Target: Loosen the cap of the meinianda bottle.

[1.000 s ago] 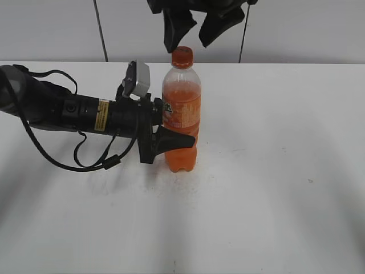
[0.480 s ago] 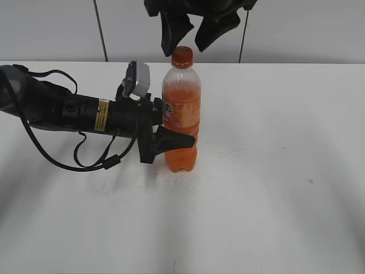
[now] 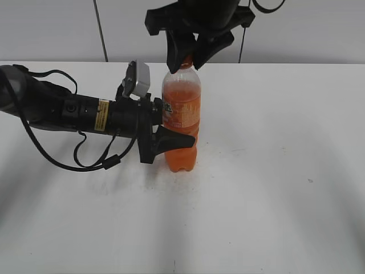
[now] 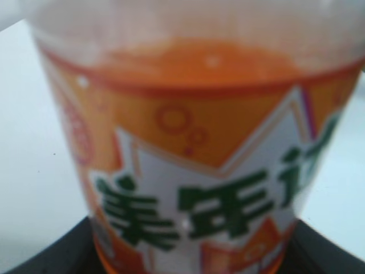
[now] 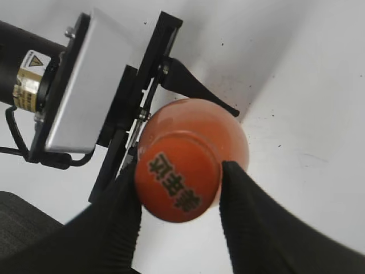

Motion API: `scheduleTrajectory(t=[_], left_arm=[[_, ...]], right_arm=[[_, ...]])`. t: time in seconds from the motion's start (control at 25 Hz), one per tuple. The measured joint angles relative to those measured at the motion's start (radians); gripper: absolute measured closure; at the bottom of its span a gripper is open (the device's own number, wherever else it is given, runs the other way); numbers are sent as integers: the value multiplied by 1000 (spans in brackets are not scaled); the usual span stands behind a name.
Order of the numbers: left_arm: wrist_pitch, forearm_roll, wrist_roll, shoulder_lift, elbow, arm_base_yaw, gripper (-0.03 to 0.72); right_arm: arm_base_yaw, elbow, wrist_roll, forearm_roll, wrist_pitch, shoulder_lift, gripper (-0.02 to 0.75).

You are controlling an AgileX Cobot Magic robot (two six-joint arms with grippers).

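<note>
The left gripper (image 3: 174, 137) is clamped on the tall clear plastic bottle of orange drink (image 3: 181, 123), standing on the white table (image 3: 274, 188). The right gripper (image 5: 178, 185) squeezes its small round orange cap (image 5: 177, 184) from both sides.

The meinianda bottle (image 3: 181, 114) is glossy clear plastic, its cap (image 5: 177, 184) smooth orange plastic, the table (image 3: 274, 171) matt white.

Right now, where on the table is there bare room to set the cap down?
Bare white table right of the meinianda bottle, and all along the front edge. Left is crowded: the left tool and its cables. The right tool closes around the cap.
</note>
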Motion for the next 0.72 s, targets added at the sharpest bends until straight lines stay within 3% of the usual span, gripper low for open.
scheduleTrajectory(t=[0.72], left_arm=[[2,-2,0,0,0,0,280]], right_arm=[[0,-55,-26,0,7,-2,402]])
